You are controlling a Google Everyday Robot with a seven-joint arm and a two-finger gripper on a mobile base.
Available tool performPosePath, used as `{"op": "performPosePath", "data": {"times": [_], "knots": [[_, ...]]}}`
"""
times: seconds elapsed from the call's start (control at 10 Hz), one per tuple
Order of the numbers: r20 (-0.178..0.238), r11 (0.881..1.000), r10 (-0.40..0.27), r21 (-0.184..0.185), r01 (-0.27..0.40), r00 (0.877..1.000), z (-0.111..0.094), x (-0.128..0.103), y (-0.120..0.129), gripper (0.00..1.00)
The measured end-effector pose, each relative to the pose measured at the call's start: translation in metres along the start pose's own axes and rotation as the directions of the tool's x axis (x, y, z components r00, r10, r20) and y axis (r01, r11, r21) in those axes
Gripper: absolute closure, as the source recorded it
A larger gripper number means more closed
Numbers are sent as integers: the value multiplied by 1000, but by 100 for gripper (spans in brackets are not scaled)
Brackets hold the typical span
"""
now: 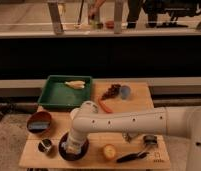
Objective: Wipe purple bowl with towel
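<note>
Presently, the purple bowl [73, 150] sits near the front left corner of the wooden table [139, 125], and every position below is given relative to it. The gripper [73, 145] is down inside the bowl, directly over its middle, with something pale at its tip that is probably the towel [74, 146]; whether the jaws are clenched on it or released cannot be told from this view. The white arm [124, 121] runs off to the bowl's right and covers its rear rim.

Neighbouring items: a small dark metal cup [44, 145] stands just beside the bowl on its left. An orange-brown bowl [39, 122] with a blue inside lies behind and to the left. A green tray [65, 92] sits further behind. A yellow fruit [110, 151] rests just right of the bowl, and a dark utensil [131, 156] lies beyond that.

Risks, as judged:
- The bowl is shallow and glossy, so a sideways wiping stroke under downward pressure could slide it rather than clean it. Leftward travel would knock the metal cup. Forward travel could carry the bowl off the table, since it already lies near the front edge.
- Pressure off-centre on the rim could tip the bowl.
- If the grip on the cloth is loose, it may stay behind in the bowl.
</note>
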Motion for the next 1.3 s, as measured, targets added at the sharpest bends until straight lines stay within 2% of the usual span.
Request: {"op": "performPosePath", "data": {"times": [0.4,0.7,1.0,1.3], "knots": [[24,997,56,-48,-54,998,-9,-20,6,100],[24,994,80,-77,-78,996,-14,-29,16,100],[4,994,55,-95,-55,998,-12,-24,31,100],[-4,995,6,-101,-6,1000,-8,-7,46,100]]}}
